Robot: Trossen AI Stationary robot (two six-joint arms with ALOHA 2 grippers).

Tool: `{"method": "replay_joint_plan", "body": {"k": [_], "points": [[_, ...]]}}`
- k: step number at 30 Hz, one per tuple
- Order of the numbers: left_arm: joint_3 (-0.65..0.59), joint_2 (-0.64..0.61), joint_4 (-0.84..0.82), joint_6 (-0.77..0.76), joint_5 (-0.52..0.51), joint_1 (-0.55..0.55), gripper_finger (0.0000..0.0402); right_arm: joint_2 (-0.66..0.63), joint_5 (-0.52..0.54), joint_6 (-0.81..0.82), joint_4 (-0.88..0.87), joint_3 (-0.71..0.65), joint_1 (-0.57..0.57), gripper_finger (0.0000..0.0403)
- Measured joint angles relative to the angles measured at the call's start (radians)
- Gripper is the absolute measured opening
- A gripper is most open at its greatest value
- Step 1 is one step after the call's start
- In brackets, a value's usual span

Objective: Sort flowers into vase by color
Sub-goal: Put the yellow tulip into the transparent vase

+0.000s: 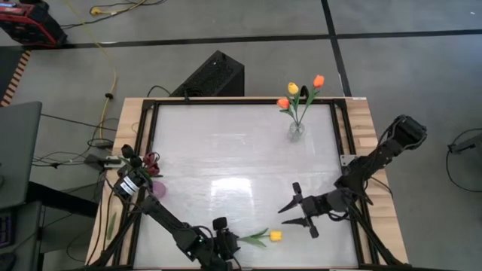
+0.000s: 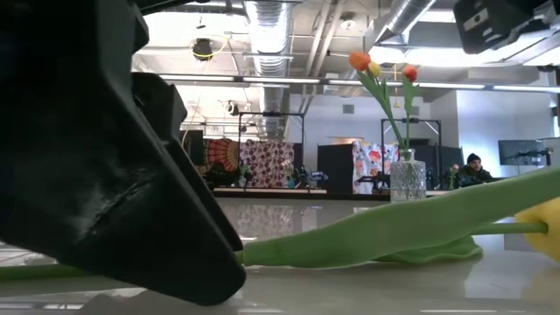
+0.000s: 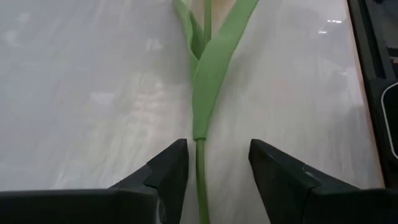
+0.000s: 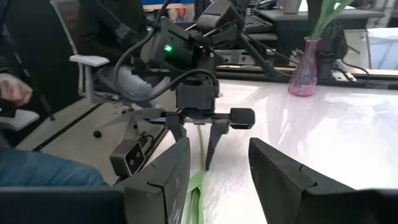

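Left wrist view: tulip stem (image 3: 201, 168) lies between open left gripper (image 3: 213, 163) fingers.

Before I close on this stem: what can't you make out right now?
- Low view: left tool blocks the stem's near end.
- Left wrist view: yellow tulip head cut off by the edge.
- High view: flowers in the pink vase half hidden by the left arm.

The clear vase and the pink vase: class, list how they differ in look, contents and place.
The clear vase is colourless glass; the pink vase is tinted. The clear vase holds yellow and orange tulips; the pink vase holds dark red ones. The clear vase stands at the table's far edge, the pink vase at its left edge. Both stand upright.
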Motion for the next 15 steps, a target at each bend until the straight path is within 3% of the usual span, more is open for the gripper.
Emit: {"method": "replay_joint_plan", "body": {"k": [3,9,15], "points": [[0.000,0.002,-0.003,0.000,0.002,0.000,0.0129,0.000,0.021,0.011,0.001,0.000,0.007,0.0191],[-0.001,0.004,-0.002,-0.017,-0.016,0.011,0.0014,0.000,0.023,0.013,0.026,0.000,0.002,0.0191],[-0.004,-0.008,-0.010,-0.008,-0.104,0.015,0.0002,0.000,0.019,0.014,0.080,0.000,0.022,0.0191]]}}
